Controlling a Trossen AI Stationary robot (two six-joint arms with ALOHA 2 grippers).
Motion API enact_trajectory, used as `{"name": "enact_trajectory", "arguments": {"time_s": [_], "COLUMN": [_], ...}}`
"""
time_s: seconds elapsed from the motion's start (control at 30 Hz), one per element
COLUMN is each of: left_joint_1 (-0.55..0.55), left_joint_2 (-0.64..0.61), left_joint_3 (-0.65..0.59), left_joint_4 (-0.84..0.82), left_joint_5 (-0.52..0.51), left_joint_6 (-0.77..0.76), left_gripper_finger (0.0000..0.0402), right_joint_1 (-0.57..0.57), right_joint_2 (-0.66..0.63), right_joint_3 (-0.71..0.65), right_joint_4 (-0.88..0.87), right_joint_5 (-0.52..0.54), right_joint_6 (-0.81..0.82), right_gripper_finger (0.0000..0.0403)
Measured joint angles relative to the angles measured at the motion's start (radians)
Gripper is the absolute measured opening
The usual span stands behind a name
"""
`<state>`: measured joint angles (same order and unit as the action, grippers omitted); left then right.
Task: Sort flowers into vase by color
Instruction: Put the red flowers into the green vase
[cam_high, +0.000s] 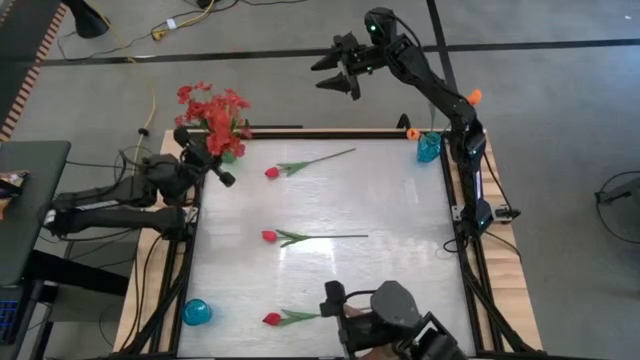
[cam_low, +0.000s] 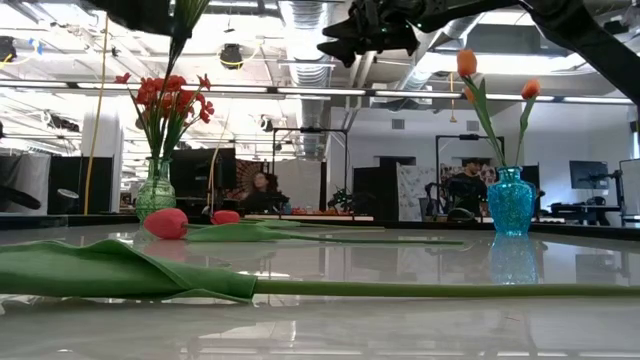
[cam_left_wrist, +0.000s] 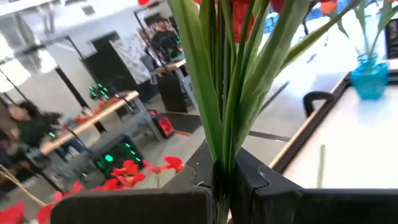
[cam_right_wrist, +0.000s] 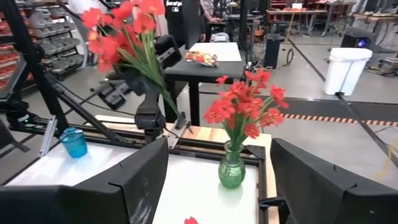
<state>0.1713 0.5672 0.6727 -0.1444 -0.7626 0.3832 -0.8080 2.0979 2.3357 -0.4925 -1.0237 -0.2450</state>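
Observation:
My left gripper (cam_high: 207, 152) hovers at the table's far left corner, shut on a red many-bloom spray (cam_right_wrist: 121, 25) lifted above the green glass vase (cam_right_wrist: 231, 168). That vase stands there with another red spray (cam_right_wrist: 245, 109) in it. Three pinkish-red tulips lie flat on the table: far (cam_high: 305, 164), middle (cam_high: 300, 237), near (cam_high: 285, 317). A blue vase (cam_low: 510, 200) at the far right corner holds two orange tulips (cam_low: 467, 62). My right gripper (cam_high: 345, 68) hangs open in the air beyond the far edge. My left gripper pinches the red spray's bundle of green stems (cam_left_wrist: 221, 158) between its two fingers (cam_left_wrist: 261, 186), which lie across the stems. The spray is lifted clear and tilted, blooms above the fingers. Its stem ends (cam_right_wrist: 176, 117) stick out below the gripper.
A second teal-blue vase (cam_high: 197, 312) stands at the near left corner. A wooden rim (cam_high: 330, 133) edges the white tabletop. A dark jointed thing reaches in over the near edge. People and desks show in the room behind.

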Motion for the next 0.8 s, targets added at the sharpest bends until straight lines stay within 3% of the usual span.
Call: {"name": "enact_trajectory", "arguments": {"time_s": [0.23, 0.57, 0.8], "left_joint_1": [0.130, 0.444, 0.591], "left_joint_2": [-0.033, -0.055, -0.058], "left_joint_3": [-0.116, -0.154, -0.155], "left_joint_4": [0.131, 0.078, 0.066], "left_joint_5": [0.194, 0.492, 0.637], "left_joint_6": [0.201, 0.172, 0.181], "left_gripper_finger": [0.0000, 0.0000, 0.0000], "right_joint_1": [0.041, 0.100, 0.101], "right_joint_2": [0.001, 0.001, 0.001], "right_joint_3": [-0.003, -0.003, -0.003], "right_joint_4": [0.009, 0.014, 0.011], "right_joint_5": [0.039, 0.083, 0.084], "right_joint_6": [-0.045, -0.096, -0.097], "right_gripper_finger": [0.0308, 0.0308, 0.0308]}}
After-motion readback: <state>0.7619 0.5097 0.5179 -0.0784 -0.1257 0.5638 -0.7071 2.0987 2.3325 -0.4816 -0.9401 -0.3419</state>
